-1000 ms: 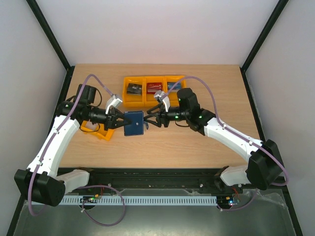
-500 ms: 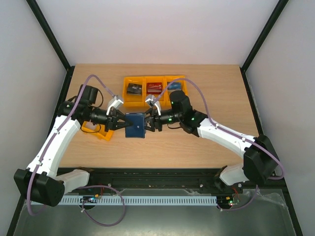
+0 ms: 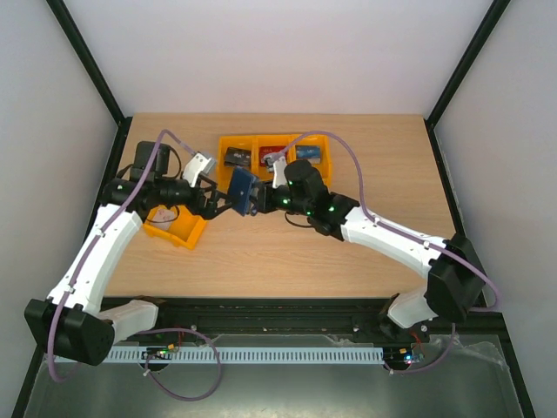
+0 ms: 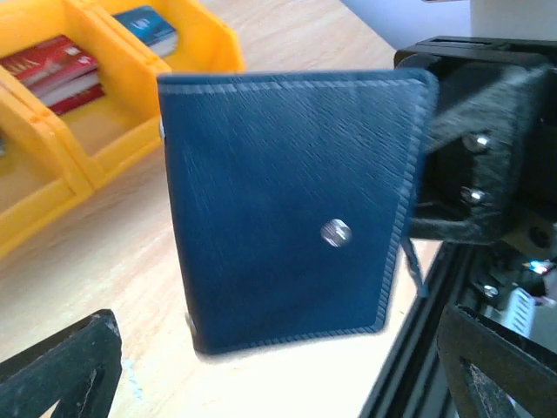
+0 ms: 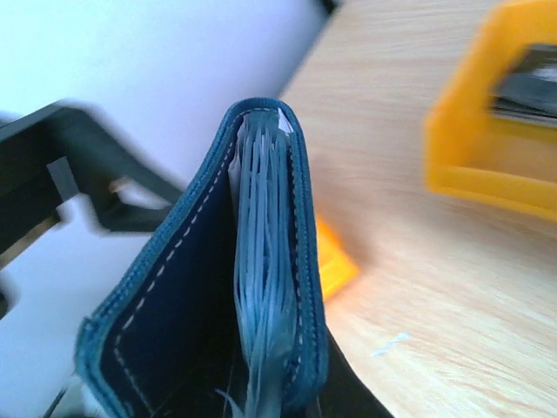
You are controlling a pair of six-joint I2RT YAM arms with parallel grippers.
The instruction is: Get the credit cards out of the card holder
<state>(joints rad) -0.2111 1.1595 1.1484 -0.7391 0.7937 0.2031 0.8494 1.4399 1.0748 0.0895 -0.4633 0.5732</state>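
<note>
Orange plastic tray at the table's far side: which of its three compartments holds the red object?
The middle compartment, with the flat red object; the left compartment holds a dark object, the right compartment a blue object.

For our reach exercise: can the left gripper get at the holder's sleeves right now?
Probably not: the holder turns its closed outer face to the open left gripper; the sleeves face away.

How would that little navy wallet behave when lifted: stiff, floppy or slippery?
Probably fairly stiff: the card holder looks flat though the right jaws grip only one edge. It may spring open, since the plastic sleeves fan out at its open edge. The grained cover likely resists slipping.
</note>
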